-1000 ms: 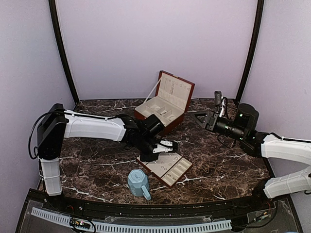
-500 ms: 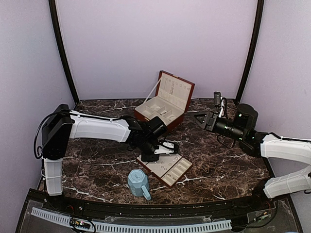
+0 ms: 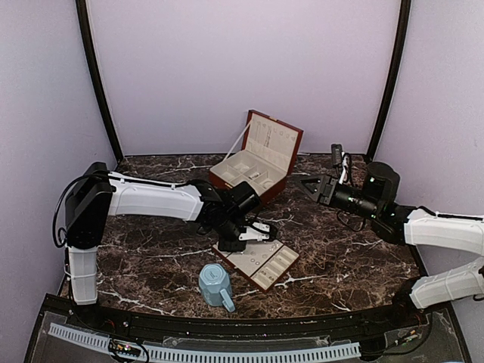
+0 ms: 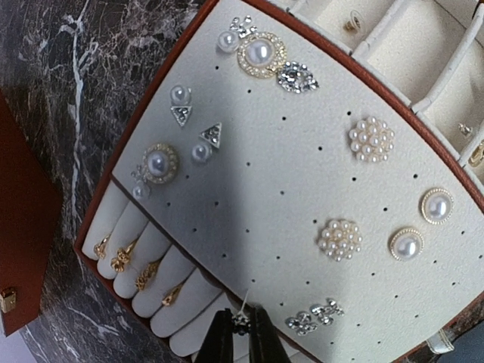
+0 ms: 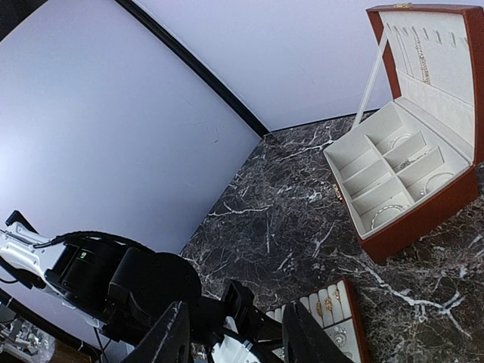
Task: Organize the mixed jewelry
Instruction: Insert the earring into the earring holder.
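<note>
My left gripper (image 4: 241, 338) is shut on a tiny sparkly stud earring (image 4: 241, 321), its thin post pointing up. It hangs just above the cream-lined tray (image 4: 287, 166), at the edge between the perforated pad and the ring rolls (image 4: 144, 261) holding gold rings. Pearl and crystal studs dot the pad, a crystal pair (image 4: 314, 316) right beside the held stud. In the top view the left gripper (image 3: 252, 233) hovers over the tray (image 3: 274, 266). My right gripper (image 3: 311, 184) stands open and empty in the air to the right of the open box (image 3: 253, 162). Thin bracelets (image 5: 386, 212) lie in the box's compartments.
A light-blue faceted mug (image 3: 215, 284) lies on the marble just in front of the tray. The brown box (image 5: 423, 215) stands with its lid propped up at the back centre. The left arm (image 5: 144, 287) fills the lower left of the right wrist view.
The left gripper has stayed in place over the tray, still shut on the stud. The right gripper has stayed in place too.
</note>
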Robot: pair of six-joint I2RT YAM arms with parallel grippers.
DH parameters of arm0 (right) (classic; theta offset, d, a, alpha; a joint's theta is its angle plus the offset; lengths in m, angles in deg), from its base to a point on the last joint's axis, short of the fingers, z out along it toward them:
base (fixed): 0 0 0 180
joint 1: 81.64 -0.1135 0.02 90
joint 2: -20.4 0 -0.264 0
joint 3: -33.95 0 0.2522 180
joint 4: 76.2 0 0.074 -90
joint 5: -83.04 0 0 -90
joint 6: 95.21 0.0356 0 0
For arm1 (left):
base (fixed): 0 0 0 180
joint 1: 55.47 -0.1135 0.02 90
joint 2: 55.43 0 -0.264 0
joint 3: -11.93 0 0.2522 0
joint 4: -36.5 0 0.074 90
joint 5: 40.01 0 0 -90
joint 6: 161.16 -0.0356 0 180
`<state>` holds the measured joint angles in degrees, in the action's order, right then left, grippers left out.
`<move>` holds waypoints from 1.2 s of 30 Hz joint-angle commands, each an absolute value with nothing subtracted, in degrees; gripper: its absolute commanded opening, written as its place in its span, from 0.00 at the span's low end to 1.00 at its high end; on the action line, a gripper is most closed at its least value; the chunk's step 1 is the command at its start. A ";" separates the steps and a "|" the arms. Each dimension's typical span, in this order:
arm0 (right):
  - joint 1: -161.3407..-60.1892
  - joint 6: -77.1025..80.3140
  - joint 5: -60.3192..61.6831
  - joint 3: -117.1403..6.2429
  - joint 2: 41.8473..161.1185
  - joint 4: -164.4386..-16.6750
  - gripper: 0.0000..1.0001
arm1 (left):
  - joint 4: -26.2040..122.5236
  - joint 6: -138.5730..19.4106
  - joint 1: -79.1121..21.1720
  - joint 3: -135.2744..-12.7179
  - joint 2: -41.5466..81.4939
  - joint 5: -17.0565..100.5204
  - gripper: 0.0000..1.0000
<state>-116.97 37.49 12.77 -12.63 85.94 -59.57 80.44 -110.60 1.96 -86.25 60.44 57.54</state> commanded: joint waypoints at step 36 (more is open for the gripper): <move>-116.62 38.29 14.27 -13.39 86.32 -56.72 0.43 | 82.49 -113.19 3.07 -87.78 60.24 58.29 0.03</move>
<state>-116.97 38.21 13.82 -12.63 86.09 -59.55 80.79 -112.13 2.66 -86.99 60.49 58.03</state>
